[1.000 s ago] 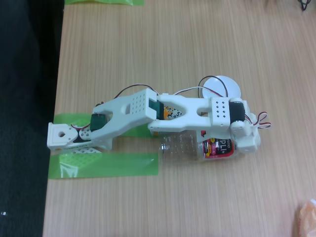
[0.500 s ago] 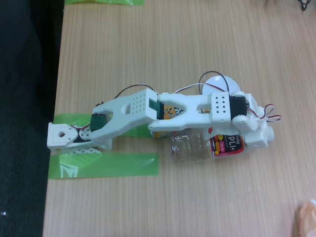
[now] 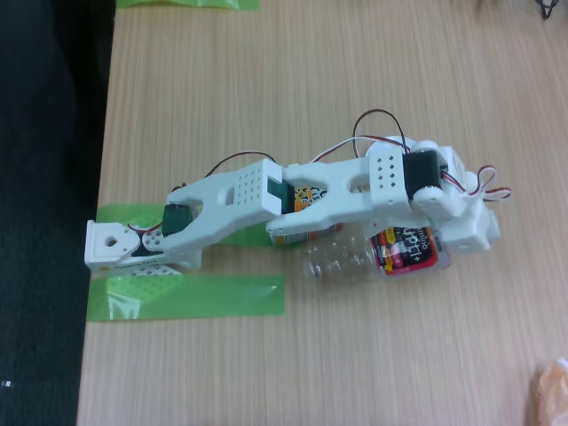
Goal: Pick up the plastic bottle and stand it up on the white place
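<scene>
1. The gripper (image 3: 441, 251) is closed on the label end of the plastic bottle (image 3: 382, 255).
2. The bottle lies roughly horizontal under the arm (image 3: 293, 200), clear and apparently empty.
3. Green tape (image 3: 191, 295) marks the counter (image 3: 293, 80).

In the fixed view the white arm (image 3: 266, 200) stretched across the table from its base (image 3: 115, 246) at nine o'clock toward three o'clock. The upper link rose from the base and met the forearm at a dark elbow joint, near the middle of the picture. The wrist (image 3: 424, 174) angled slightly up toward two o'clock. The gripper (image 3: 435, 241) sat at the far end, closed around the plastic bottle (image 3: 382, 255), which it held on its side.
</scene>
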### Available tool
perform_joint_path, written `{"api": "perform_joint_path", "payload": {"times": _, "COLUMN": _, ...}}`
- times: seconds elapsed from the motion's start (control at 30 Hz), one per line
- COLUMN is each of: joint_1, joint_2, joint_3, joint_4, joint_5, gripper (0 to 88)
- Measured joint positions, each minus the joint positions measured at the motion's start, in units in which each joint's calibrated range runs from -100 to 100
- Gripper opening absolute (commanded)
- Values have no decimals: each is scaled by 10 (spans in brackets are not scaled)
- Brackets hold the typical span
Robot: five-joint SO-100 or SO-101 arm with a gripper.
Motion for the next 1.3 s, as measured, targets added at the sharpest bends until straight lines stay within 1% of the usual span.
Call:
{"api": "perform_joint_path", "payload": {"times": 0.3, "joint_1": 0, "joint_2": -1, "joint_3": -135, "joint_4": 98, "joint_5": 0, "gripper": 162}}
{"api": "perform_joint_path", "payload": {"times": 0.63, "joint_1": 0, "joint_2": -1, "joint_3": -260, "joint_4": 133, "joint_5": 0, "gripper": 162}}
{"api": "perform_joint_path", "payload": {"times": 0.73, "joint_1": 0, "joint_2": -11, "joint_3": -271, "joint_4": 150, "joint_5": -1, "gripper": 162}}
{"api": "perform_joint_path", "payload": {"times": 0.9, "joint_1": 0, "joint_2": -45, "joint_3": -275, "joint_4": 155, "joint_5": -23, "gripper": 162}}
{"api": "perform_joint_path", "payload": {"times": 1.13, "joint_1": 0, "joint_2": -81, "joint_3": -275, "joint_4": 155, "joint_5": -37, "gripper": 162}}
{"api": "perform_joint_path", "payload": {"times": 1.3, "joint_1": -7, "joint_2": -112, "joint_3": -275, "joint_4": 157, "joint_5": -61, "gripper": 162}}
